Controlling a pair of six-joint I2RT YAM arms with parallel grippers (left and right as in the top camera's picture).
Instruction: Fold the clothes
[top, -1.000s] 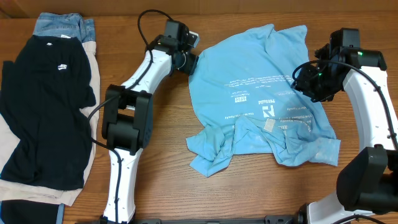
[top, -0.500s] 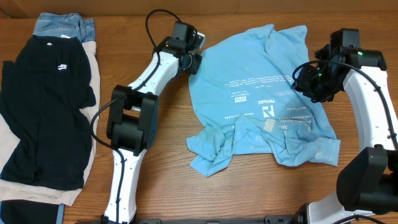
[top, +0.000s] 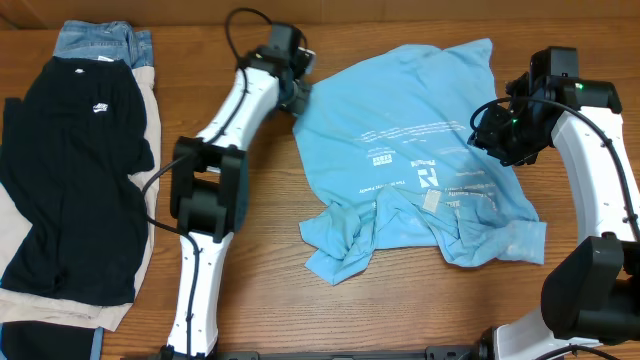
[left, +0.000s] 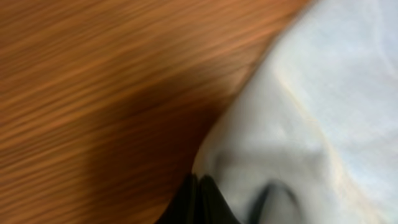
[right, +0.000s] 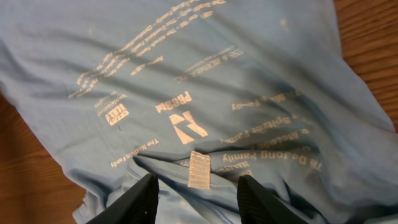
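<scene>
Shifted toward 11 o'clock, left gripper now pinches the 10 o'clock edge of the sky-blue T-shirt at 3 o'clock on the table, apparently the flattening step; next, the spread right gripper should grip opposite.

the left arm is made of long white links joined by chunky black motor housings – the biggest a boxy black block toward 9 o'clock in the overhead view. a thin black cable loops off its black wrist toward 12 o'clock. the right arm, out at 3 o'clock, has the same white-and-black build, with black wires bunched at the wrist and a small green light. both the left gripper and the right gripper have plain black fingers — smooth, with rounded edges.
</scene>
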